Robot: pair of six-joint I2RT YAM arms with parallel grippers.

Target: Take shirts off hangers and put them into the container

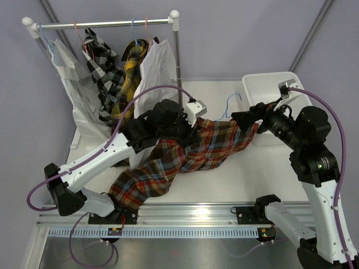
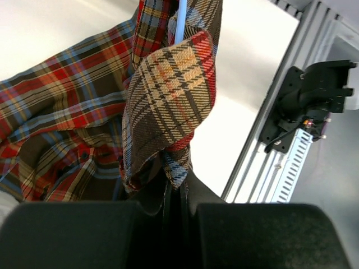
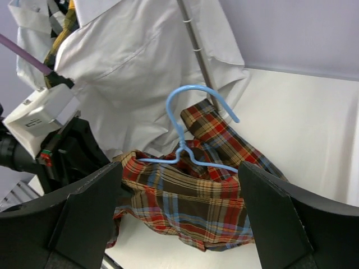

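Desk (image 1: pixel 241 179), white, with a garment rail (image 1: pixel 112 23) at the far edge.

- Red-orange-blue plaid shirt (image 1: pixel 207 147) is held up above the middle of the desk by the left pincer, one end trailing toward the near-left edge. It is off the rail and outside the container.
- Light blue hanger (image 1: pixel 231 105) is in this shirt. The hook stands up clear of the collar end; in the right wrist view the hanger's shoulders (image 3: pixel 188 154) run into the cloth.
- Left pincer (image 2: pixel 178 185): pressed together, pinching a bunched fold of the plaid shirt (image 2: pixel 168 95). The cloth is drawn up into a twist in front of it, and a pale blue rod of the hanger (image 2: pixel 180 19) shows inside the twist.
- Right pincer (image 1: pixel 240 119): spread wide, gripping nothing, at the right end of the plaid shirt and pointed toward it. From its own camera the fingers (image 3: pixel 92 207) frame the hanger and collar.
- Container (image 1: pixel 263 89): white tub at the far-right corner of the desk, just behind the right arm; no shirt visible in it.
- On the rail, left to right: white shirt (image 1: pixel 70 84), black-white checked shirt (image 1: pixel 101 61), yellow-black plaid shirt (image 1: pixel 132 70), second white shirt (image 1: pixel 157 67). All hang on blue or pink-red hooks.
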